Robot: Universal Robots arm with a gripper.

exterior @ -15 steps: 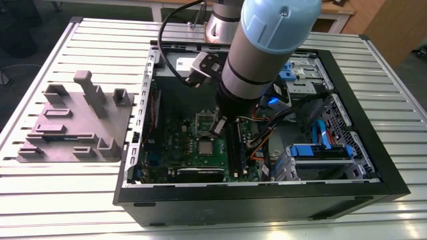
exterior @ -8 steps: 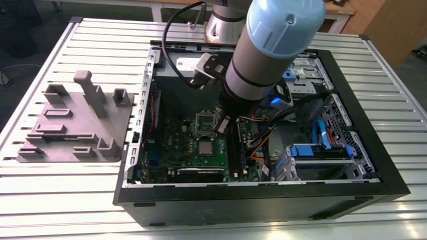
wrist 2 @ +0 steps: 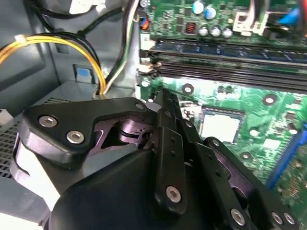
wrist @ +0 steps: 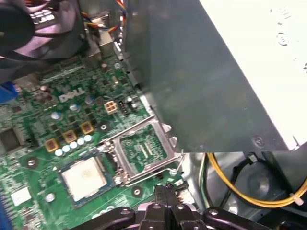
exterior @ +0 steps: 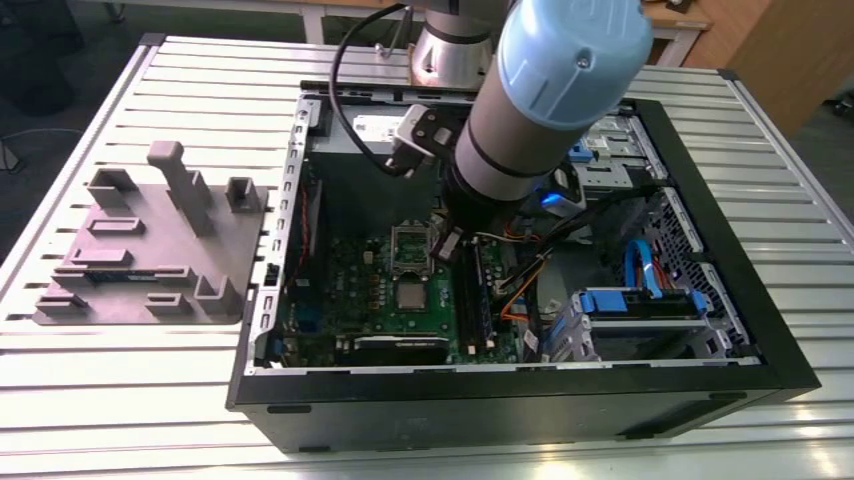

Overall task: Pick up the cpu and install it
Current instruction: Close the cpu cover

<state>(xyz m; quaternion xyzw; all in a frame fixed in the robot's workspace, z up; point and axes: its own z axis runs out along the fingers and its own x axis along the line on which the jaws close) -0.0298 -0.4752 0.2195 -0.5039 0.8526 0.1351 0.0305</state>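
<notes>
While the gripper (wrist: 165, 194) hangs clenched and empty over the motherboard (exterior: 360, 290), the cpu (exterior: 411, 293) lies near the exterior view's centre, just below the seemingly empty socket (exterior: 407, 243): neither picked nor installed.

An open black metal computer case (exterior: 534, 405) lies on a ribbed silver aluminium table (exterior: 120, 400), with a grey plastic fixture plate of upright blocks (exterior: 134, 260) beside it on the exterior view's left. Inside are a green motherboard (exterior: 360, 290), long black memory slots (wrist 2: 230, 69), yellow cables (wrist 2: 53, 39) and a blue drive bracket (exterior: 641, 300).

Exterior view: the computer case (exterior: 507, 405) sits centre-right on the table (exterior: 134, 400), the fixture plate (exterior: 140, 255) at frame left; the cpu (exterior: 411, 292) lies on the motherboard (exterior: 354, 290) inside.
</notes>
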